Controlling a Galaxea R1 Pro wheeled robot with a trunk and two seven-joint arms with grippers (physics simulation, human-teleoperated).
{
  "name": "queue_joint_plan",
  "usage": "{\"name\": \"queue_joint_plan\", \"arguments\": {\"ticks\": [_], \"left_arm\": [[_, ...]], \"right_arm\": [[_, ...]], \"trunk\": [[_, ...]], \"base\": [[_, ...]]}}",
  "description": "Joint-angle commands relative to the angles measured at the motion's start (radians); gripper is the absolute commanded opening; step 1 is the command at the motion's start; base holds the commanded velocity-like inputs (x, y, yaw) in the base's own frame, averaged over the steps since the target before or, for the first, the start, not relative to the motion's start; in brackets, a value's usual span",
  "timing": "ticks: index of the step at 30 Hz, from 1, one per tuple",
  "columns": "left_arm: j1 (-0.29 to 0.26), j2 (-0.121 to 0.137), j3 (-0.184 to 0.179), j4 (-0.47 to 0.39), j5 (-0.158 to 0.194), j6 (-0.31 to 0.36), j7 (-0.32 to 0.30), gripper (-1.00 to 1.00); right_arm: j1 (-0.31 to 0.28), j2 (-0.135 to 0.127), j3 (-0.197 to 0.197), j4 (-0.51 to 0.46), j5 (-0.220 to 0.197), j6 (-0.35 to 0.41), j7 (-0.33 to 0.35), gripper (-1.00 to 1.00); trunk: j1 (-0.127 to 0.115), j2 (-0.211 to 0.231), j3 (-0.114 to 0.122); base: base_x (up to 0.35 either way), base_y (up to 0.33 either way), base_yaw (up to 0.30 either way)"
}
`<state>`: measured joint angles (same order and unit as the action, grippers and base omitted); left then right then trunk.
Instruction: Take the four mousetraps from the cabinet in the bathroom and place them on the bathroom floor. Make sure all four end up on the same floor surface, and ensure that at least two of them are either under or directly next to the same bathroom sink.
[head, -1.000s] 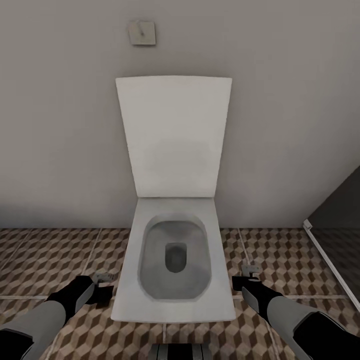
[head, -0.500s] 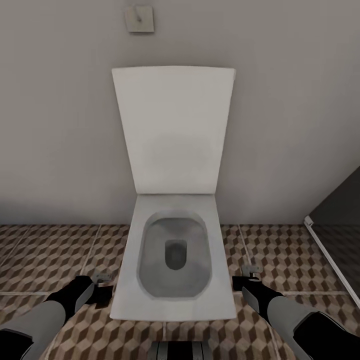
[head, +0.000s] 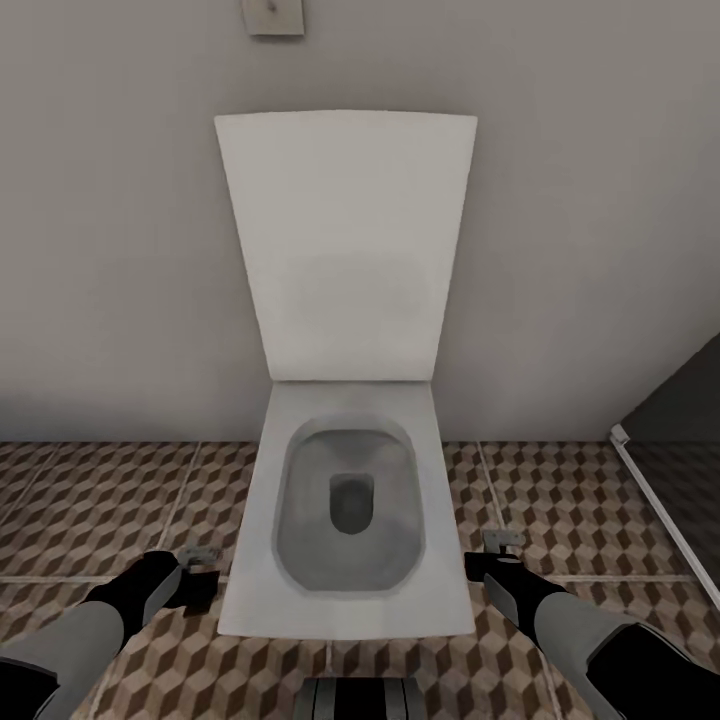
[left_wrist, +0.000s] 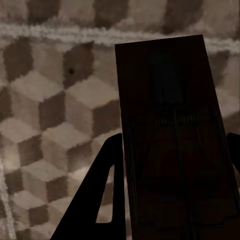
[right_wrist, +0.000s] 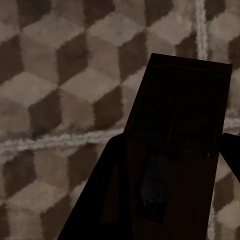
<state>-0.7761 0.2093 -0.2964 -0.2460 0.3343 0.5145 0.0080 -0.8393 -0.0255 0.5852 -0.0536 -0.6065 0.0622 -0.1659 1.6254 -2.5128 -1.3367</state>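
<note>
I am facing an open toilet (head: 345, 520) against the wall, with my arms lowered on either side of its bowl, over the bathroom floor (head: 590, 500). My left end effector (left_wrist: 165, 200) is pinching a mousetrap (left_wrist: 170, 125), a dark flat wooden plate jutting out past the fingers (left_wrist: 97, 200) with the cube-patterned tiles beyond it; in the head view that end effector (head: 195, 560) is hanging just beside the toilet's left edge. My right end effector (right_wrist: 170, 200) is likewise clamped on a second mousetrap (right_wrist: 180, 115), and it is sitting (head: 495, 550) just beside the toilet's right edge. I am judging that I am carrying the pair toward a drop spot, and the floor beside the toilet is that spot: the task wants at least two traps under or right next to the sink, but the other two can go elsewhere on the same floor. To do this well I am planning to keep the base here at the toilet, keep both grips firm while moving the arms, lower each plate close to the tiles before letting go, and keep off the shower tray (head: 680, 470) at the toilet's right
</note>
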Motion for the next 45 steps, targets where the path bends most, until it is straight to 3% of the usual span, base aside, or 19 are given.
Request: {"name": "queue_joint_plan", "arguments": {"ticks": [1, 11, 20, 22, 25, 28, 41, 45], "left_arm": [[0.0, 0.004, -0.007, -0.004, 0.007, 0.004, 0.003, -1.0], [0.0, 0.007, -0.008, -0.028, 0.007, -0.009, 0.003, -1.0], [0.0, 0.0, -0.013, -0.036, 0.004, -0.055, 0.005, -1.0], [0.0, 0.001, -0.013, -0.036, 0.001, -0.056, 0.005, -1.0], [0.0, 0.001, -0.013, -0.036, -0.006, -0.069, 0.005, -1.0], [0.0, 0.001, -0.013, -0.036, -0.009, -0.073, 0.005, -1.0], [0.0, 0.001, -0.013, -0.036, -0.011, -0.077, 0.004, -1.0], [0.0, 0.004, -0.013, -0.037, -0.009, -0.107, 0.002, -1.0]], "right_arm": [[0.0, -0.001, 0.008, -0.003, -0.006, 0.006, -0.006, -1.0], [0.0, 0.002, 0.008, -0.002, -0.006, -0.012, -0.018, -1.0], [0.0, 0.009, 0.007, -0.001, -0.004, -0.047, -0.076, -1.0], [0.001, 0.01, 0.007, -0.001, 0.017, -0.047, -0.078, -1.0], [0.002, 0.009, 0.006, 0.0, 0.094, -0.049, -0.08, -1.0], [0.002, 0.008, 0.006, 0.0, 0.127, -0.05, -0.081, -1.0], [0.002, 0.004, 0.007, -0.002, 0.144, -0.051, -0.08, -1.0], [0.002, 0.004, 0.007, -0.002, 0.147, -0.051, -0.08, -1.0]], "trunk": [[0.0, 0.0, -0.001], [0.0, 0.0, -0.001], [0.0, 0.0, -0.001], [0.0, 0.0, -0.001], [0.0, 0.0, -0.001], [0.0, 0.0, -0.001], [0.0, 0.0, -0.001], [0.0, 0.0, -0.001]], "base": [[0.0, 0.0, 0.0], [0.0, 0.0, 0.0], [0.0, 0.0, 0.0], [0.0, 0.0, 0.0], [0.0, 0.0, 0.0], [0.0, 0.0, 0.0], [0.0, 0.0, 0.0], [0.0, 0.0, 0.0]]}}
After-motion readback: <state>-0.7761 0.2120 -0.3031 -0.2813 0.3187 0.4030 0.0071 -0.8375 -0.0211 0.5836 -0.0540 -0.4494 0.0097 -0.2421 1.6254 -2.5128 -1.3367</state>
